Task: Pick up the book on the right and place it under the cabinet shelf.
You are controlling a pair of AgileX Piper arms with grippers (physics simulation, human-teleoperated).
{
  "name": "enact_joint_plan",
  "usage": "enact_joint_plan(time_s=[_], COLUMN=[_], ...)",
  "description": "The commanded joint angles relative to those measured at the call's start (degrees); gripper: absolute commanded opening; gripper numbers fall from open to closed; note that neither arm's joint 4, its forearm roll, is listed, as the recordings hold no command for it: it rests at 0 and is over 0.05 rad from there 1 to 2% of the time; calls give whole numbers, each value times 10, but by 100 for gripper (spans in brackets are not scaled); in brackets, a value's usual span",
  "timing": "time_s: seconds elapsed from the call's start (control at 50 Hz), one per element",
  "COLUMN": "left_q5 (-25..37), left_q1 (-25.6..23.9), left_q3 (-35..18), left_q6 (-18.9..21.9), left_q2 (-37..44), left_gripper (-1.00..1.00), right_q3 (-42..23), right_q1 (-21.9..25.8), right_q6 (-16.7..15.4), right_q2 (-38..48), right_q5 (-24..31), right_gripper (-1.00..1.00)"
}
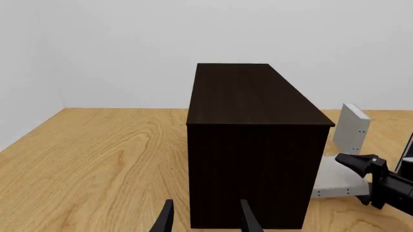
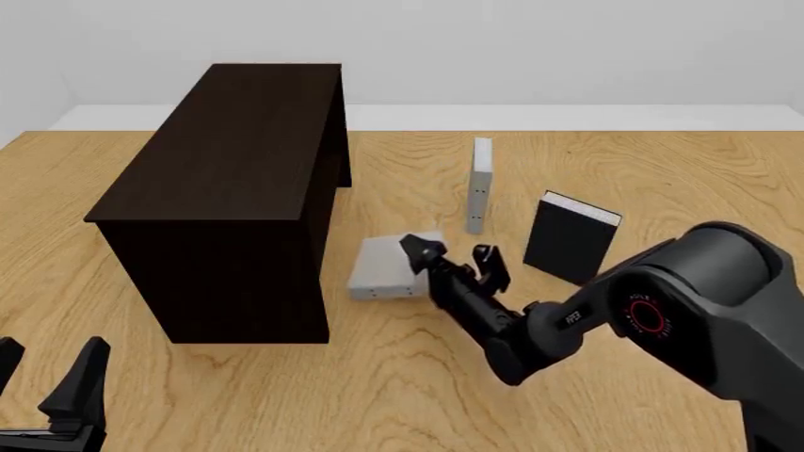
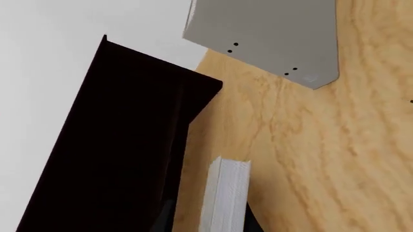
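1. Biggest thing on the wooden table point(image 2: 679, 160) is the cabinet shelf point(image 2: 214, 217), dark brown and boxy. It stands left of centre, and as far as the front view shows, nothing has gone into it yet. The side facing the books is too dark to read.
2. The right arm reaches in low across the table, and its right gripper point(image 2: 455, 256) is at the near-right end of the book point(image 2: 380, 268). In the right wrist view the white page edges point(image 3: 226, 193) run straight up from between the fingers point(image 3: 166, 218), which are spread wider than the book. I wouldn't call that a pinch on the book.
3. The book itself, light grey, is low and flat-looking just beside the foot of the cabinet on its right. It is close, but not under it. Whether it touches the table, I can't tell.
4. The black-covered book point(image 2: 571, 237) stands upright further right, clear of the arm.
5. The look-alike grey book point(image 2: 480, 184) stands on edge behind, dots showing, with no gripper near it.
6. The left gripper point(image 2: 51, 367) hangs at the near-left corner with its fingers spread and nothing between them.
7. My score so far: the right gripper is open around the book and the book has reached the cabinet's flank. What's left is the grip, the slide in under the shelf and the release.
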Motion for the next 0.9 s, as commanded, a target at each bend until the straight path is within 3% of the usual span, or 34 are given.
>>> enact_joint_plan(time_s=[0.02,0.48,0.9], left_q5=[0,-7,-5], left_q1=[0,1,1], left_q3=[0,-2,-1], left_q6=[0,0,0], left_q2=[0,8,4], left_gripper=[100,100,100], right_q3=[3,27,33], right_q1=[-30,-41,-46], right_q6=[-101,-141,-231], right_q2=[-17,-78,-152], right_q5=[63,111,213], right_gripper=[100,100,100])
